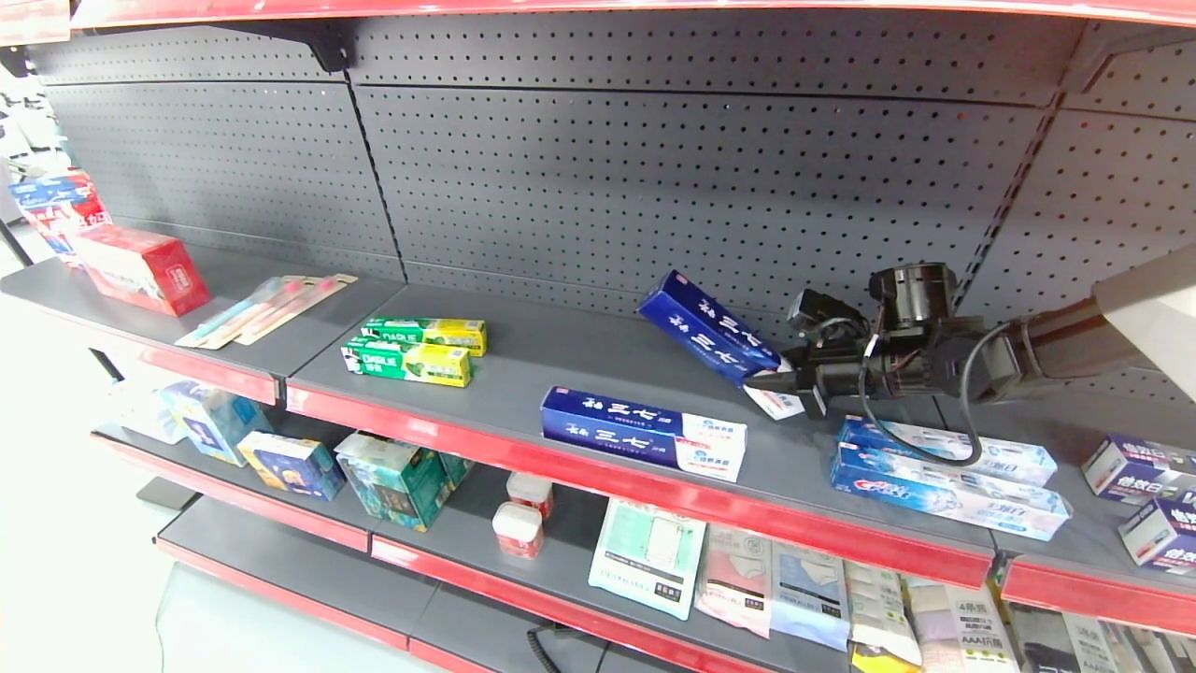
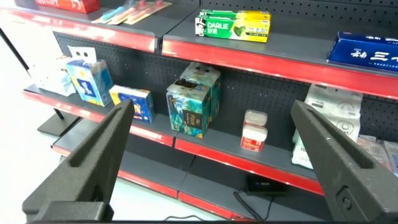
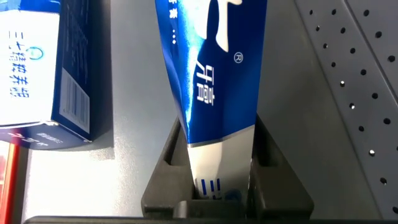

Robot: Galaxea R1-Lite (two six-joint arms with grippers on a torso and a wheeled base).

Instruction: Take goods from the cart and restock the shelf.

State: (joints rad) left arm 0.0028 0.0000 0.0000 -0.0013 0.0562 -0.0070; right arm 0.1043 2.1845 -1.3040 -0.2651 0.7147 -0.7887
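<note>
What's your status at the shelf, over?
Right gripper shut on blue toothpaste box, tilted over the shelf. Left gripper open, holding nothing. Matching box lies at the front edge; shelf under the held one looks bare.

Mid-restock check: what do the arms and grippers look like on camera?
The right arm is a pale, boxy link leading to a black wrist with a cylindrical housing and a looping black cable. The right gripper is black and blocky. The left gripper has two dark grey, wedge-shaped fingers.

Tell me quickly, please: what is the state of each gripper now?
Left gripper: open, holding nothing.
Right gripper: closed on the blue toothpaste box.
</note>
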